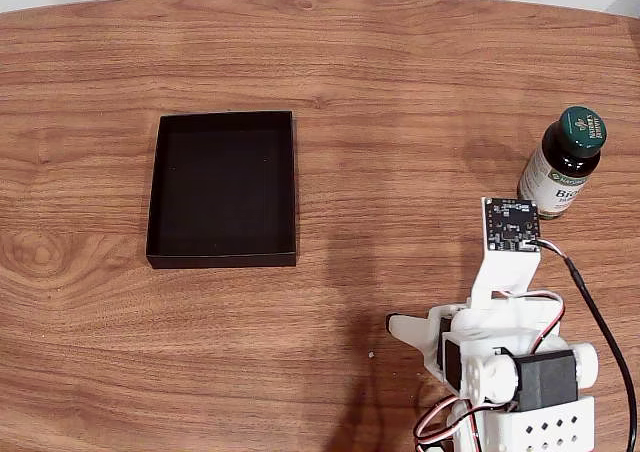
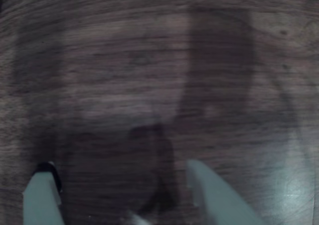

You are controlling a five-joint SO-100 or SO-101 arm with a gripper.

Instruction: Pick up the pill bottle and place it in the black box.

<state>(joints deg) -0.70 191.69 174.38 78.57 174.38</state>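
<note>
Standing tall at the table's right edge in the fixed view, the bottle (image 1: 564, 162) could tip if bumped sideways. The gripper (image 2: 127, 195) hangs spread and empty, well away from the box (image 1: 225, 188).

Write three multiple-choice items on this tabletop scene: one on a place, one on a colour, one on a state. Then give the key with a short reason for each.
1. In the fixed view, where does the small dark round pill bottle stand relative to the shallow matte black rectangular box?
A. inside it
B. far to its right, apart from it
C. touching its left wall

2. What colour is the bottle's screw cap?
A. dark green
B. red
C. white

3. What state is the white two-finger gripper in, by the wrist view?
A. shut on the bottle
B. shut on the box wall
C. open, with nothing between its fingers

Key: B, bare wooden table lies between bottle and box; A, the cap shows dark green; C, the fingers stand apart over bare wood.
</note>
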